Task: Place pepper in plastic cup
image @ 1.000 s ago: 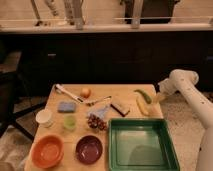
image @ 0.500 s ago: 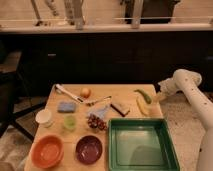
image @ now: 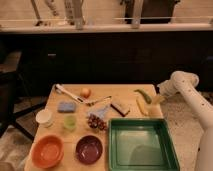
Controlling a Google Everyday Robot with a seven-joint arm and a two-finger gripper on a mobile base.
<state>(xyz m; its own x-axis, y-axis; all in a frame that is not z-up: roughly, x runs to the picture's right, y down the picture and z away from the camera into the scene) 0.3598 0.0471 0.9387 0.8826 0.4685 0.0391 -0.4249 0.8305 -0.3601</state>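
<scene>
One camera view shows everything. The pincer [image: 156, 99] hangs at the right edge of the tabletop [image: 125, 93]; whether it is wide or narrow I cannot tell. The pepper [image: 143, 95] lies unheld just beside it, toward the tabletop's middle, with a yellow banana-shaped piece [image: 142, 107] close by. The plastic cup [image: 70, 122], probably the pale green one, stands well apart from the pincer, across the tabletop. Best to close across the pepper's middle, clear of the yellow piece.

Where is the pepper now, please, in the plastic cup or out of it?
Out: the pepper lies on the table at right, beside the gripper, far from the green cup and white cup.
</scene>
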